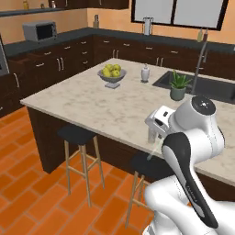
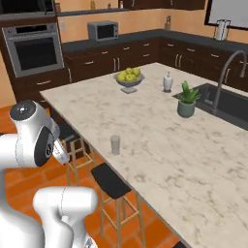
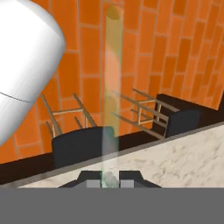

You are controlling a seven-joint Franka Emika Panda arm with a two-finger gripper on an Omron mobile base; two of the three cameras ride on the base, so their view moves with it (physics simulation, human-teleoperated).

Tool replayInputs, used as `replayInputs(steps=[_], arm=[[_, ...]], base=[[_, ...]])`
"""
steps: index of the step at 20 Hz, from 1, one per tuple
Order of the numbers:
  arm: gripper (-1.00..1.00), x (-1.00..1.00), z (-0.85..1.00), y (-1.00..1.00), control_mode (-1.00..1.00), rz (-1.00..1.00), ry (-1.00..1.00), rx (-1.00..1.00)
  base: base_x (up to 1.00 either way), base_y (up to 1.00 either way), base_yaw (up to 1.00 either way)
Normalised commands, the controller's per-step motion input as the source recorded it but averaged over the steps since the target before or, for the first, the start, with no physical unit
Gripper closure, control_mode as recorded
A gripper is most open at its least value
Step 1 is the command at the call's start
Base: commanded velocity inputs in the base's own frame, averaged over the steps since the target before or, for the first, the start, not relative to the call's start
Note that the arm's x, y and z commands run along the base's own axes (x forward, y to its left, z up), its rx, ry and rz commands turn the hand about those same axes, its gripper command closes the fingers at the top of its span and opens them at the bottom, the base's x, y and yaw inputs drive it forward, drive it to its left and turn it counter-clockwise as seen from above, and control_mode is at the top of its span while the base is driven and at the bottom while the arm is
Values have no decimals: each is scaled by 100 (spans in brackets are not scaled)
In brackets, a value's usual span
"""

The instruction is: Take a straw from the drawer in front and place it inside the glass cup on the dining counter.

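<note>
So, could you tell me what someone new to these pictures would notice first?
Probably the straw, a pale, see-through stick held upright in the shut hand against the orange tile floor. Next comes the big marbled dining counter, with the small glass cup standing alone near its front edge. Further back on it are a bowl of yellow-green fruit and a potted plant by the sink.

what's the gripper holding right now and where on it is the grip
The gripper is shut on the straw, pinching it at one end; the rest of the straw sticks straight out past the fingertips.
</note>
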Motion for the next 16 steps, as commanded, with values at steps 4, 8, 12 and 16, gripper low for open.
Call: replayInputs(steps=[4,8,12,16], arm=[[100,0,0,0,100,0,0,0],[100,0,0,0,100,0,0,0],[100,0,0,0,100,0,0,0],[100,0,0,0,100,0,0,0]], base=[[0,25,-50],[1,36,-54],[7,64,-51],[2,63,-51]])
